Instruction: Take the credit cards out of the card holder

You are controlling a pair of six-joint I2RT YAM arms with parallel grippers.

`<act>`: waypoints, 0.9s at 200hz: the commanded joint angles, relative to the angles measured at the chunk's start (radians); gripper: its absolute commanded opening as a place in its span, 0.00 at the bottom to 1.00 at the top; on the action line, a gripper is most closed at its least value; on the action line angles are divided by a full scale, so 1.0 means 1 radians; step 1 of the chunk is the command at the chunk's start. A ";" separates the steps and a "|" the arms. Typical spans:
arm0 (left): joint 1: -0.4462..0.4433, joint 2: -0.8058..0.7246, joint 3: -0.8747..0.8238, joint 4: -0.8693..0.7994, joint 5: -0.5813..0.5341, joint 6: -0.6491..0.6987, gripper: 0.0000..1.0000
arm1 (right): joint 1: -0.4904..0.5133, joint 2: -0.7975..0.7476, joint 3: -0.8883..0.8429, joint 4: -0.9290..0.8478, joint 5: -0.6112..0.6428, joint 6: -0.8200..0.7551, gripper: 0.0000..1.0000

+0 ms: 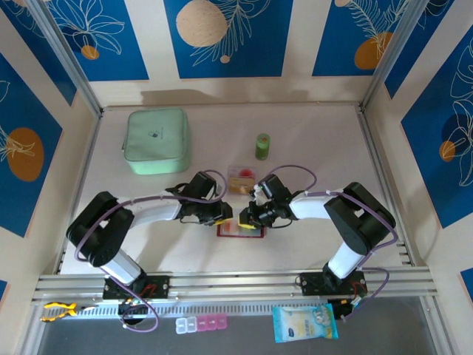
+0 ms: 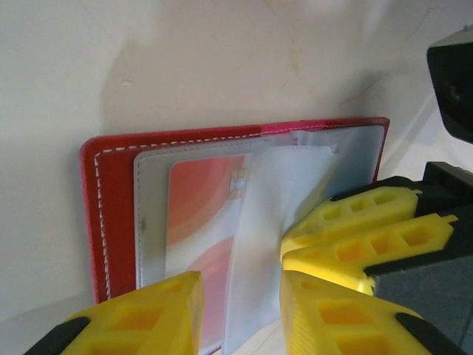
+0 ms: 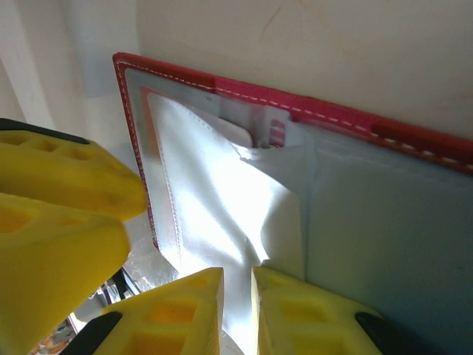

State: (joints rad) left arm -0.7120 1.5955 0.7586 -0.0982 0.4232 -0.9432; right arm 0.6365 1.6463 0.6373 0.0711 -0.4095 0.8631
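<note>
table (image 1: 222, 133): one card holder (image 1: 240, 231) with a card (image 1: 242, 180) in its pocket

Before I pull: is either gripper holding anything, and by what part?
The right gripper straddles a clear pocket leaf of the card holder at its free edge. The left gripper straddles a leaf; neither gripper is holding anything.
</note>
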 commanded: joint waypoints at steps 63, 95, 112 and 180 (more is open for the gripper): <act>-0.025 0.051 0.034 0.049 0.027 -0.035 0.27 | -0.011 0.000 -0.044 0.019 -0.023 0.028 0.20; -0.029 0.056 0.033 0.058 0.031 -0.039 0.23 | -0.010 -0.006 -0.040 0.015 -0.023 0.030 0.20; -0.030 0.058 0.036 0.058 0.035 -0.037 0.23 | -0.011 -0.012 -0.037 0.015 -0.020 0.032 0.20; -0.037 0.017 0.063 0.018 0.031 -0.031 0.20 | -0.012 -0.127 -0.022 -0.060 0.030 0.035 0.24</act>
State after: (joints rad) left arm -0.7364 1.6390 0.7853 -0.0517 0.4381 -0.9718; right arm 0.6296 1.5974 0.6193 0.0853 -0.4145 0.8959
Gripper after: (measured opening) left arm 0.196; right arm 0.237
